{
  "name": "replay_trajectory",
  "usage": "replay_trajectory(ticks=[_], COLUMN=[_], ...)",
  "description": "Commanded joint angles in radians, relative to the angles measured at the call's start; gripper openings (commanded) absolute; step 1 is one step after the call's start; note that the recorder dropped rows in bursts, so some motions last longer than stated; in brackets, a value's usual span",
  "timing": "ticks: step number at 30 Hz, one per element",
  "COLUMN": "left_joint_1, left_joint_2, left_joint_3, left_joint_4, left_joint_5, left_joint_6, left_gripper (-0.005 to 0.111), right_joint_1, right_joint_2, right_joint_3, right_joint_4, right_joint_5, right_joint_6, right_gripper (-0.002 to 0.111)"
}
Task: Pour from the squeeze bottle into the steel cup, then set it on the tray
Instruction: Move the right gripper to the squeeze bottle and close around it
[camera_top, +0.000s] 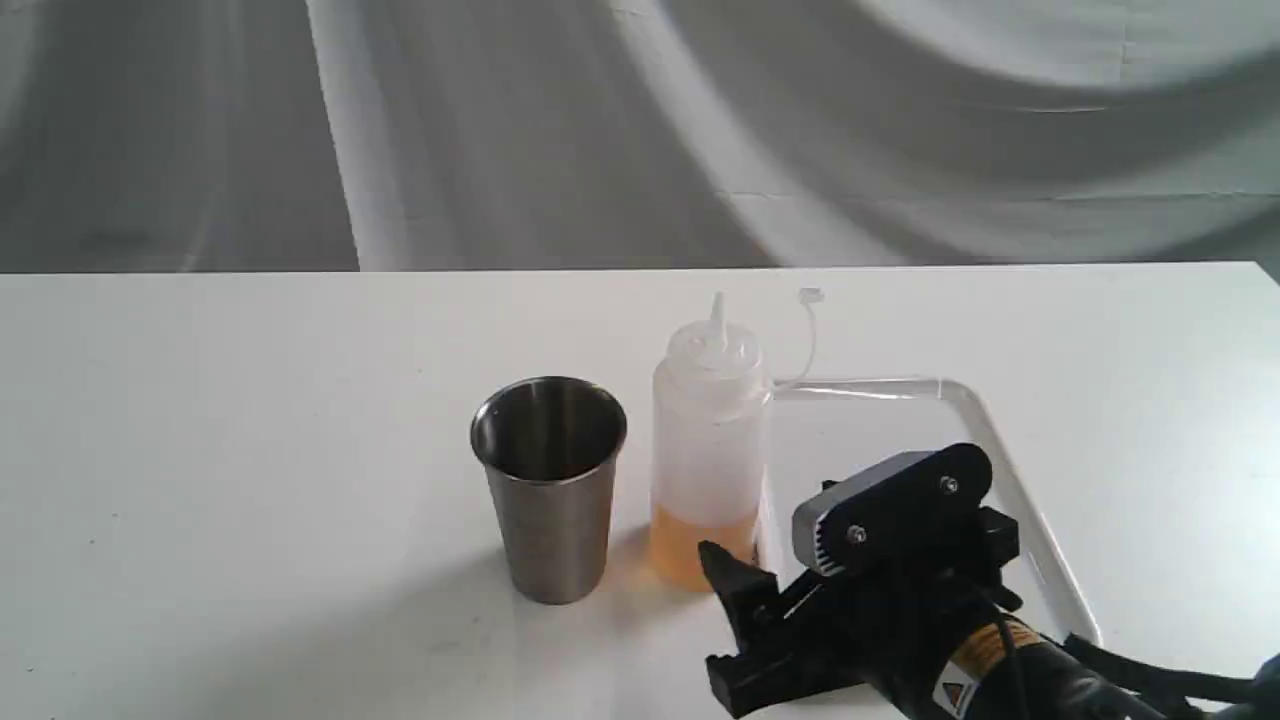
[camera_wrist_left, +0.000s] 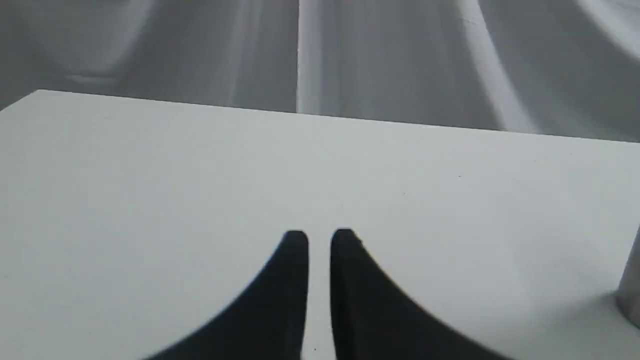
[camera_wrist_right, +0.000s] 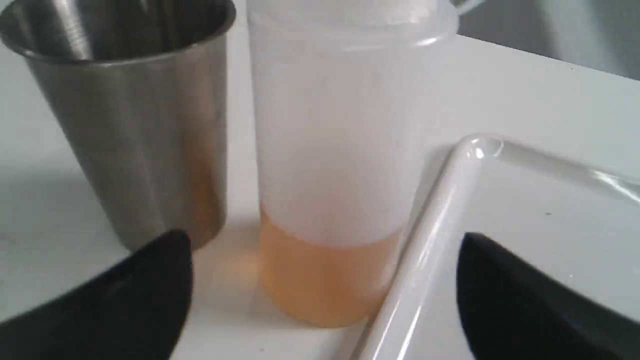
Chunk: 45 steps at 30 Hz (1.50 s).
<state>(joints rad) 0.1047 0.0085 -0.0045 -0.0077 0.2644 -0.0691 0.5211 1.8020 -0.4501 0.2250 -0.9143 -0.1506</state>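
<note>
The squeeze bottle (camera_top: 708, 450) (camera_wrist_right: 330, 150) stands upright on the table, amber liquid filling its bottom part, its small cap (camera_top: 810, 296) hanging off on its strap. Just left of it stands the steel cup (camera_top: 550, 490) (camera_wrist_right: 130, 125), upright. The white tray (camera_top: 1010, 490) (camera_wrist_right: 440, 225) lies flat right of the bottle, its rim close to the bottle's base. My right gripper (camera_top: 716, 610) (camera_wrist_right: 322, 245) is open, low in front of the bottle, holding nothing; one finger is over the tray. My left gripper (camera_wrist_left: 319, 235) is shut over bare table, far from the bottle.
The white table (camera_top: 250, 420) ends at a far edge with grey draped cloth (camera_top: 500, 130) behind it. In the left wrist view a sliver of the steel cup (camera_wrist_left: 631, 285) shows at the frame's edge.
</note>
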Motion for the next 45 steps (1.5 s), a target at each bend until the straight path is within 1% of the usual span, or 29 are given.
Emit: replay_trajectory(ticks=[1,5,9,14,16,23,32,37,45], left_joint_1=[-0.005,-0.005,-0.005,-0.005,-0.005,-0.005,-0.005,-0.005,-0.005], left_joint_2=[0.002,0.002,0.002,0.002,0.002,0.002,0.002,0.002,0.002], left_joint_3=[0.004,0.004,0.004,0.004,0.004,0.004,0.004,0.004,0.004], left_joint_4=[-0.004,-0.004,-0.004,-0.004,-0.004,-0.004,-0.004,-0.004,-0.004], left_joint_5=[0.001,0.001,0.001,0.001,0.001,0.001,0.001,0.001,0.001], left_joint_6=[-0.002,-0.002,-0.002,-0.002,-0.002,-0.002,-0.002,-0.002,-0.002], left_gripper=[0.008,0.008,0.008,0.008,0.008,0.008,0.008,0.008,0.008], right_joint_1=[0.004,0.004,0.004,0.004,0.004,0.004,0.002,0.002,0.0], right_joint_2=[0.005,0.006,0.039,0.099,0.123,0.145,0.148,0.148,0.182], right_joint_3=[0.005,-0.03,-0.11,-0.172,-0.18,-0.18,-0.18,-0.185,-0.296], right_joint_4=[-0.057,-0.05,-0.048,0.035,0.066,0.08,0.082,0.08,0.081], right_joint_5=[-0.016,0.02,0.069,0.092,0.087,0.034,0.005,-0.002,0.104], right_joint_6=[-0.004,-0.002,-0.002,-0.002,-0.002,-0.002,-0.004,-0.06,-0.096], right_gripper=[0.081,0.081,0.081,0.081,0.081,0.078,0.078,0.078,0.078])
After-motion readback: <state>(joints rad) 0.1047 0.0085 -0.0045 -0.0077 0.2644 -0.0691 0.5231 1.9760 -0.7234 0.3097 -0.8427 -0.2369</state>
